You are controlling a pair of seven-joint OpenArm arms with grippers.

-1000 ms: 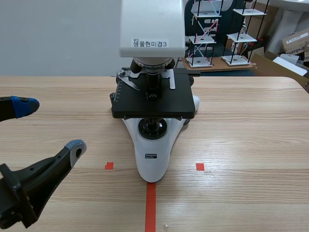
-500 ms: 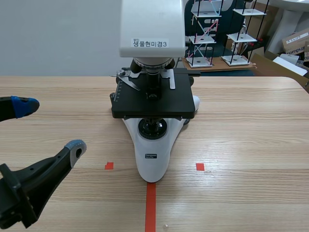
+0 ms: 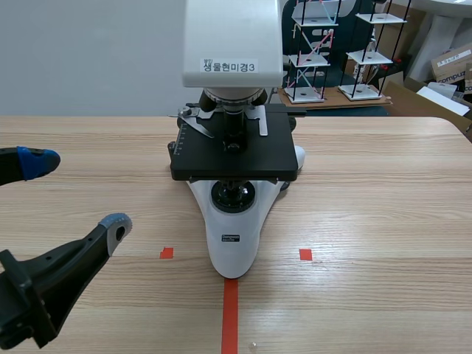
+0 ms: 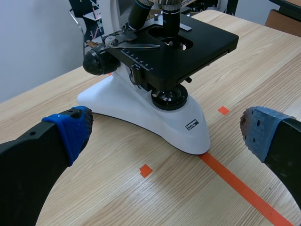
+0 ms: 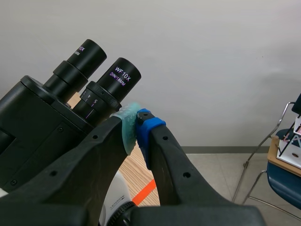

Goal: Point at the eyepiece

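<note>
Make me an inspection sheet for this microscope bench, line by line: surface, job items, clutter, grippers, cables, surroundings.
Surface: wooden table with orange-red tape marks near the front.
Job's things: microscope at the table's centre; two eyepieces show in the right wrist view, the nearer eyepiece marked WF 10X.
Clutter: nothing seen.
Grippers: left gripper open, low over the table beside the microscope's base; right gripper shut, tips right by the nearer eyepiece, contact cannot be told.
Cables: nothing seen.
Surroundings: grey wall; model frames and cardboard boxes behind the table.
</note>
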